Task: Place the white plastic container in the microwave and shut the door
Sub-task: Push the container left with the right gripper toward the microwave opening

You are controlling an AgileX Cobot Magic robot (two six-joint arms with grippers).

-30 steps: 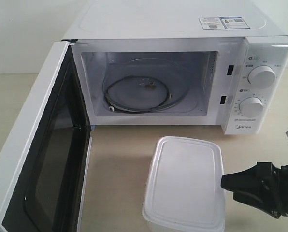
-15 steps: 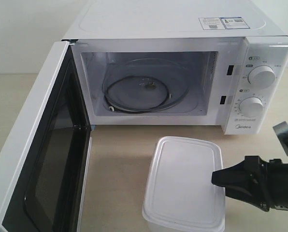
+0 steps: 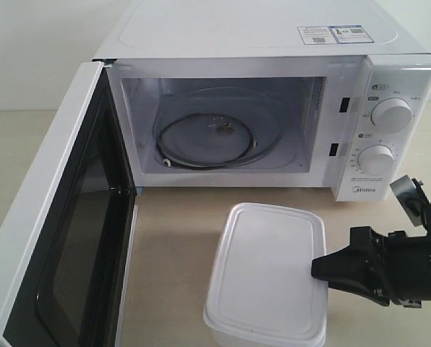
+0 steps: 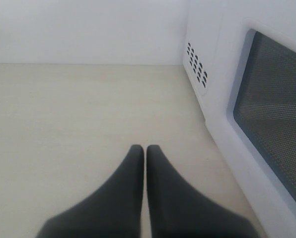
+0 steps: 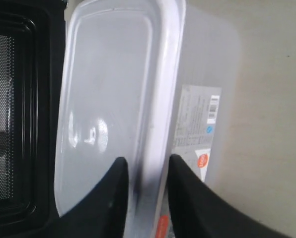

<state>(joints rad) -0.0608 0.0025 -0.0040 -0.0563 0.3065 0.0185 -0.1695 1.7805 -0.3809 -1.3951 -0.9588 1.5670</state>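
The white plastic container (image 3: 266, 275) sits lid-on on the desk (image 3: 172, 238) in the lower middle of the exterior frame, in front of the microwave (image 3: 273, 43), whose door (image 3: 78, 246) stands wide open at the left. The right hand (image 3: 318, 269) reaches in from the right edge. Its fingers (image 5: 113, 198) are narrowed onto the container's right rim, one over the lid and one on the labelled side wall. The left hand (image 4: 144, 148) hangs over bare desk beside the door, pressed together and empty.
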